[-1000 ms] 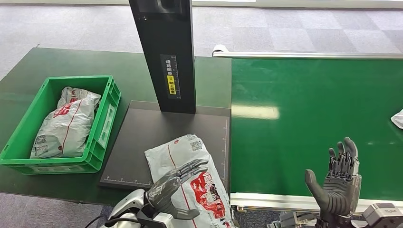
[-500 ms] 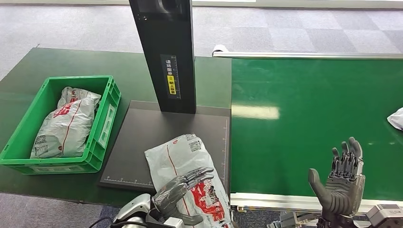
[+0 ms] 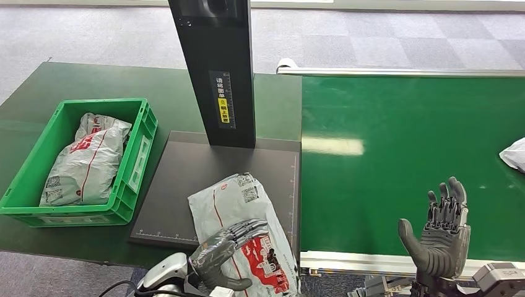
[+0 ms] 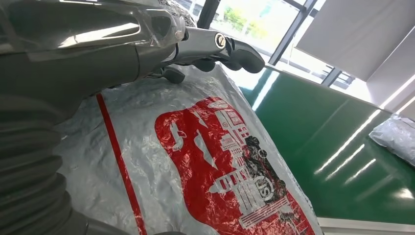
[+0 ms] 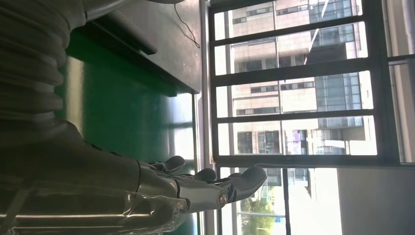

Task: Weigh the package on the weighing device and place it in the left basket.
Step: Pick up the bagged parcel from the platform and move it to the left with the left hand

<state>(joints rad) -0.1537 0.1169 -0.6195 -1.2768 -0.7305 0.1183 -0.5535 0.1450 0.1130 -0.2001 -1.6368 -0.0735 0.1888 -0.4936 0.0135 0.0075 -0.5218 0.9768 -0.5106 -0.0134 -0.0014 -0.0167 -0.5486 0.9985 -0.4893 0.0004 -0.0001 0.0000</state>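
Grey carpet tiles cover the floor behind a dark green surface [image 3: 80, 83]. On it I see a flat black weighing device [image 3: 186, 185] with a tall black post [image 3: 216, 68] standing at its back edge. The post has a yellow and white label on it.

The package [image 3: 238, 204] is a grey plastic mail bag with red pictures and a red line. It lies on the front right part of the weighing device, and its near end hangs out over the front edge toward me. My left hand [image 3: 226, 247] hovers above the near end of the package, with its fingers [image 4: 235, 46] stretched out flat and close together over the crinkly plastic. It is not pinching or wrapping around the bag.

My right hand [image 3: 441, 238] is up in the air near the front edge of the green conveyor belt [image 3: 402, 124], well apart from the package. Its palm stands upright, its fingers are spread, and it holds nothing.

To the left of the weighing device sits a green basket [image 3: 133, 179]. Another grey bag [image 3: 86, 161] with red print already lies inside it. One more pale bag [image 3: 514, 153] peeks in at the far right edge of the conveyor belt.
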